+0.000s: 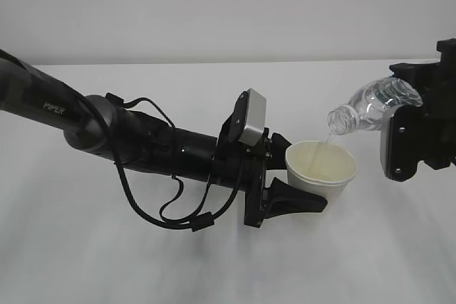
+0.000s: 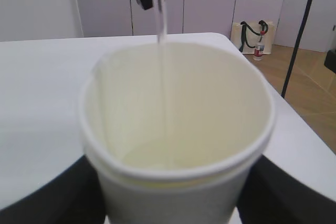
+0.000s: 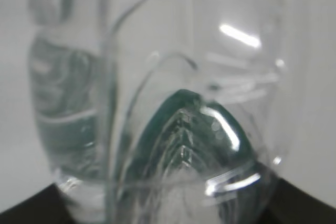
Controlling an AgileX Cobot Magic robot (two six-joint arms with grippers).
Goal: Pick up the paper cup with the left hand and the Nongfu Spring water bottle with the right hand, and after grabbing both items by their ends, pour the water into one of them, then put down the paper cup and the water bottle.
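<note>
My left gripper (image 1: 308, 191), on the black arm lettered "PIPER", is shut on the lower body of the white paper cup (image 1: 322, 167), which stays upright above the table. The cup (image 2: 178, 129) fills the left wrist view, with black fingers (image 2: 47, 192) on both sides of it. My right gripper (image 1: 420, 108) is shut on the base end of the clear Nongfu Spring water bottle (image 1: 370, 108), tilted neck-down to the left over the cup. A thin stream of water (image 1: 328, 142) falls from its mouth into the cup; the stream (image 2: 164, 66) lands on the pale inside. The bottle (image 3: 168, 119) fills the right wrist view.
The white table (image 1: 107, 261) lies under both arms, with a loop of black cable (image 1: 153, 211) hanging below the left arm. Beyond the table's far right corner there is wooden floor with a bag (image 2: 254, 36) and a small bottle (image 2: 258, 51) by the wall.
</note>
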